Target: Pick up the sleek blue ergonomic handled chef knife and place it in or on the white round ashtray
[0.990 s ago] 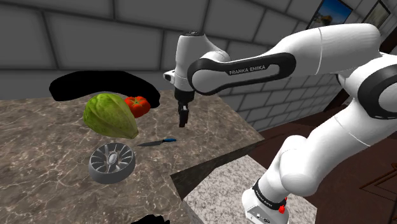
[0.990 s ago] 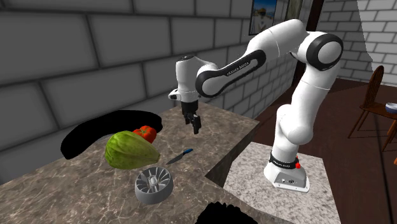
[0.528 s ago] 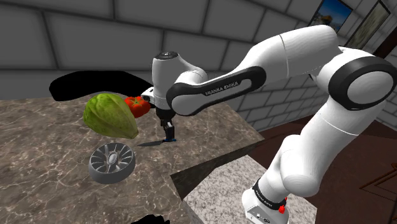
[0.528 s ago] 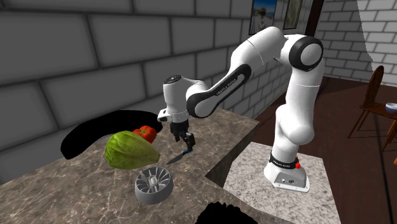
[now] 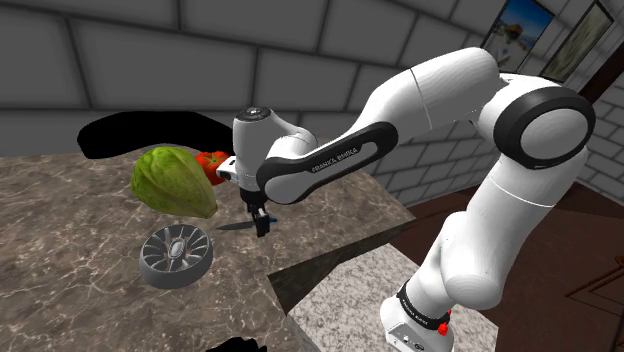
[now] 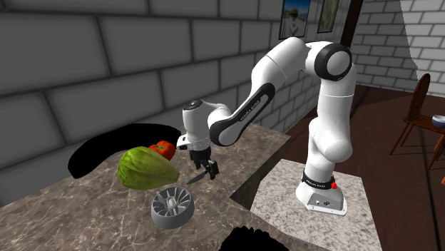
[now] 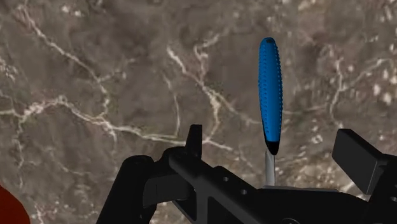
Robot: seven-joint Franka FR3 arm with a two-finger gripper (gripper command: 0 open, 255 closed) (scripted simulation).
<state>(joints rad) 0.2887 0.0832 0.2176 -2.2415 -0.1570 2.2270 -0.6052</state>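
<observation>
Lettering "FRANKA EMIKA" marks the arm; jaws spread astride the knife.

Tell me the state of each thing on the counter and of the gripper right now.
Blue-handled chef knife: flat on the brown marbled counter, not gripped.
Black gripper: low over the knife handle, jaws open.
Grey round ribbed ashtray: upright, empty.
Green lettuce head: whole, resting on the counter.
Red vegetable: whole, beside the lettuce.

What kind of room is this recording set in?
Probably a home kitchen: a brown marbled countertop carrying a green lettuce head and a blue-handled knife, with grey block walls behind.
</observation>
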